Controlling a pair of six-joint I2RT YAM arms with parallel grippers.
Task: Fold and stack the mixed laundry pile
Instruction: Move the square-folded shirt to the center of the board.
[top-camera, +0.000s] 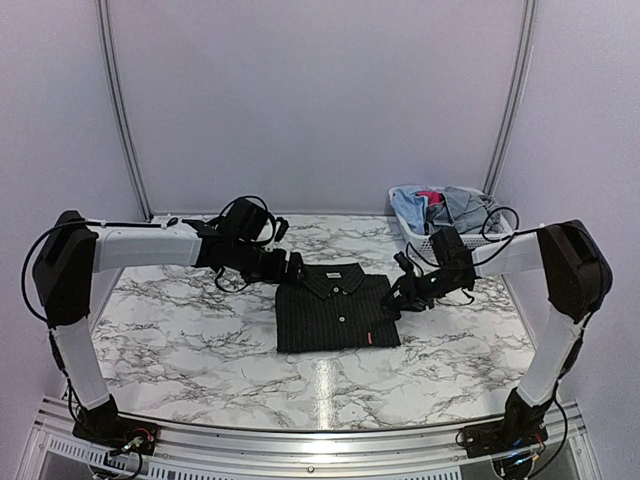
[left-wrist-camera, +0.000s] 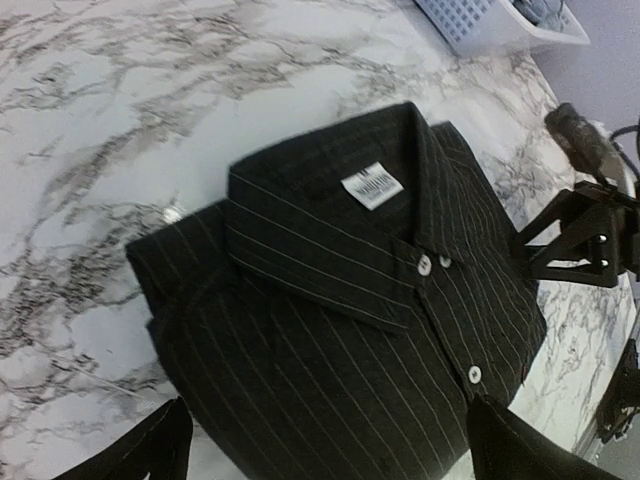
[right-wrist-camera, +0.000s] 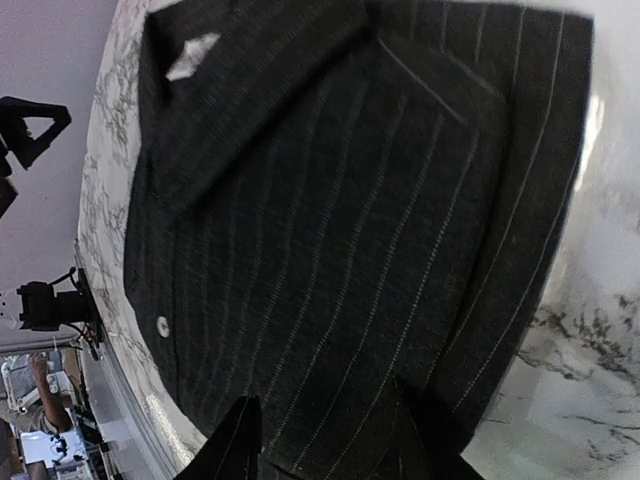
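We see one black pinstriped shirt (top-camera: 336, 310) lying folded flat in the middle of the marble table (top-camera: 180, 330), buttoned front up. Its collar (left-wrist-camera: 330, 240) points to the far side of the table, away from the arm bases, and the button line runs from far to near, turned a little off square. The folded packet looks slightly wider than it is deep. On it we count three white buttons in the left wrist view, one white neck label (left-wrist-camera: 372, 186) and one small red tag (top-camera: 372, 338) near the front right corner.

The left claw (top-camera: 293, 268) sits at the shirt's far left corner, spread wide, and its fingers (left-wrist-camera: 160, 450) hold nothing. The right claw (top-camera: 402, 293) is at the shirt's right edge. Its fingers (right-wrist-camera: 232, 440) stand partly apart over the cloth, and we cannot tell whether they touch it.

One white lattice basket (top-camera: 415, 232) stands at the far right of the table. It holds the rest of the laundry: a light blue piece (top-camera: 408, 208), a grey-blue piece (top-camera: 465, 207) and a pink-red piece (top-camera: 430, 196).
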